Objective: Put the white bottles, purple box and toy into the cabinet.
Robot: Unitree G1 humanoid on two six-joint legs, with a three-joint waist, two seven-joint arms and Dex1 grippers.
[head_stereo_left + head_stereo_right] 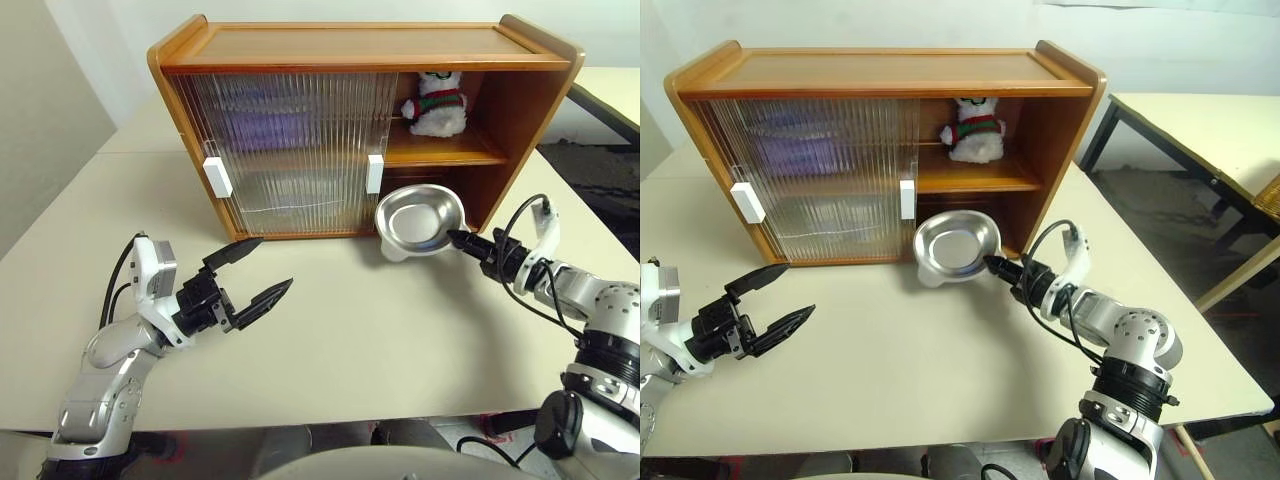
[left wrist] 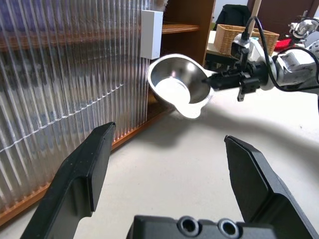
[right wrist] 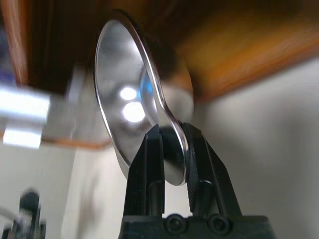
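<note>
Pale tabletop; wooden cabinet at its far side, right half open. Toy sits on the upper shelf. Right hand pinches the rim of a silver bowl, raised before the lower shelf. Left hand hovers, fingers spread wide, empty.

A held silver bowl blocks the cabinet's open lower shelf.

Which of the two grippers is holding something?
The right gripper: its fingers pinch the rim of the silver bowl before the cabinet. The left gripper is open and empty.
</note>
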